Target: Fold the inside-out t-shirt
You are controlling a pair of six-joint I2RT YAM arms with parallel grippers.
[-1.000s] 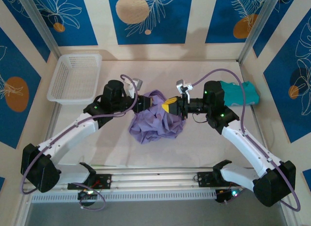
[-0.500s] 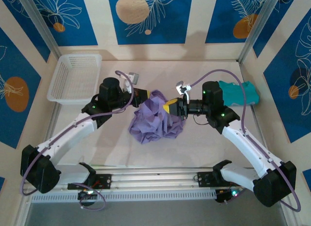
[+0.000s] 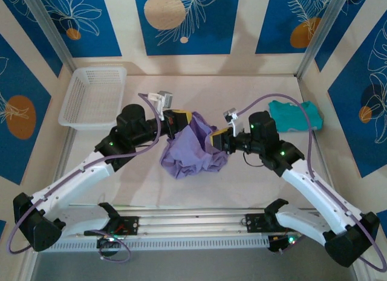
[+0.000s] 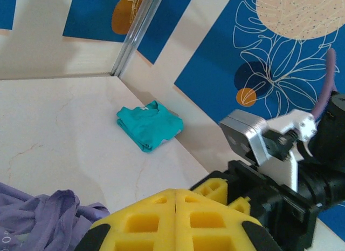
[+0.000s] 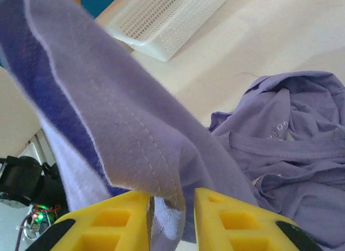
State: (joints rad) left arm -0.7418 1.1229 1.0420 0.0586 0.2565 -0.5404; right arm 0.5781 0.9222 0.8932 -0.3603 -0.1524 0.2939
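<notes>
The lavender t-shirt [image 3: 192, 153] lies crumpled mid-table, with one fold pulled up to a peak. My left gripper [image 3: 184, 118] sits at that peak. In the left wrist view its fingers [image 4: 175, 192] are pressed together, with shirt cloth [image 4: 43, 216] low on the left and no cloth showing at the tips. My right gripper [image 3: 216, 140] is at the shirt's right side. Its yellow fingers [image 5: 171, 199] stand apart, and a stitched hem hangs loosely between them from a raised sheet of the shirt [image 5: 108, 116]. The rest of the shirt [image 5: 291, 143] lies bunched beyond.
A white plastic basket [image 3: 94, 96] stands at the back left, also seen at a distance [image 5: 167, 19]. A folded teal garment [image 3: 294, 115] lies at the back right near the wall [image 4: 148, 126]. Bare tabletop surrounds the shirt in front and on both sides.
The left gripper rose and closed beside a raised fold of the shirt. The right gripper dropped lower and nearer, to the shirt's right edge.
</notes>
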